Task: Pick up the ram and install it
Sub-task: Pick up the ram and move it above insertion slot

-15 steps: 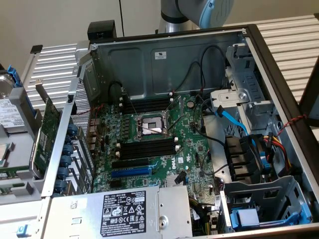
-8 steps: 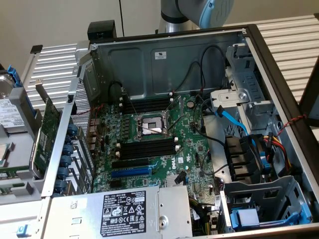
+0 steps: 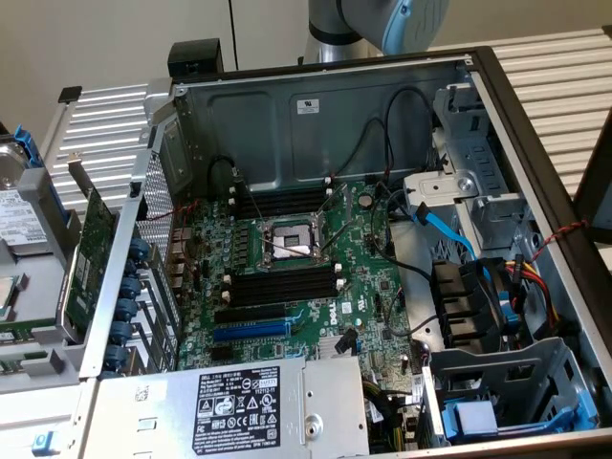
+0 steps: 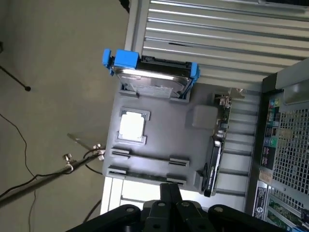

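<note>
1. Ram [image 4: 145, 176]: I take it to be the thin dark strip between a pair of grey holders on the grey tray [image 4: 159, 140], the pair nearest my pincer. It stands on edge, so I see only a narrow line and cannot make out its chips or label.
2. One of those holders is partly covered by my own fingers.
3. My pincer [image 4: 170, 187] hangs over that side of the tray, its dark fingers pressed together with nothing between them.
4. Also on the tray are a hard drive [image 4: 154, 79] in a blue caddy, a pale processor [image 4: 132, 125], and a green expansion card [image 4: 219, 140] standing on edge, one end lost in shadow.
5. In the exterior view my arm [image 3: 373, 24] is cut off by the upper edge.
6. The open computer case [image 3: 535, 124] holds the motherboard [image 3: 354, 296]. Its long black memory slots [image 3: 287, 284] with white end clips sit on both sides of the processor socket [image 3: 287, 241].
</note>
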`<control>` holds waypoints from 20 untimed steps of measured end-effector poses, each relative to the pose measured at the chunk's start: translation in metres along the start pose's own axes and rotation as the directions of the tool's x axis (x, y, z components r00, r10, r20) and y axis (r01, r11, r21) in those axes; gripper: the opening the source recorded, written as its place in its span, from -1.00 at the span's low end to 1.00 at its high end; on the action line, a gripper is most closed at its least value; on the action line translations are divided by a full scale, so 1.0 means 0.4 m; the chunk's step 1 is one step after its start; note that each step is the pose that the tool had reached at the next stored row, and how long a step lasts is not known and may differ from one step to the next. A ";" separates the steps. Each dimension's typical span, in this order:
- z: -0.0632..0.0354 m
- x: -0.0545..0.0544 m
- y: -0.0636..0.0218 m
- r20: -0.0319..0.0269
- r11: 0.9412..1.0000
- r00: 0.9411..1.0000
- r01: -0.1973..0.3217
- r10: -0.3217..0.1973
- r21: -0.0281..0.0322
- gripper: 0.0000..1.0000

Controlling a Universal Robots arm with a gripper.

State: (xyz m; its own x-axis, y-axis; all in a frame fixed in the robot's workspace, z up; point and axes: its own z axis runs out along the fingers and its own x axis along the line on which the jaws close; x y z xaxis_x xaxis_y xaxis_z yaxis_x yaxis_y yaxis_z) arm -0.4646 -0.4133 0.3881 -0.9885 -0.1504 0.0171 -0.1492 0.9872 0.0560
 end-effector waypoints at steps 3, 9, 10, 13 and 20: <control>0.000 0.000 0.000 -0.003 0.999 0.999 0.054 -0.054 0.001 -0.79; 0.002 0.000 0.000 -0.009 0.987 0.987 0.162 -0.162 0.002 -0.79; 0.002 0.000 0.000 -0.011 0.984 0.983 0.181 -0.181 0.002 -0.79; 0.003 0.000 0.000 -0.014 0.972 0.972 0.234 -0.234 0.002 -0.79; 0.005 0.000 0.000 -0.021 0.935 0.935 0.355 -0.354 0.002 -0.79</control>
State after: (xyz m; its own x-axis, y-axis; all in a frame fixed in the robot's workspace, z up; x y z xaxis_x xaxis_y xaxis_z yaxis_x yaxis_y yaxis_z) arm -0.4645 -0.4133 0.3862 -0.8706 -0.4916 0.0171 -0.4901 0.8699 0.0560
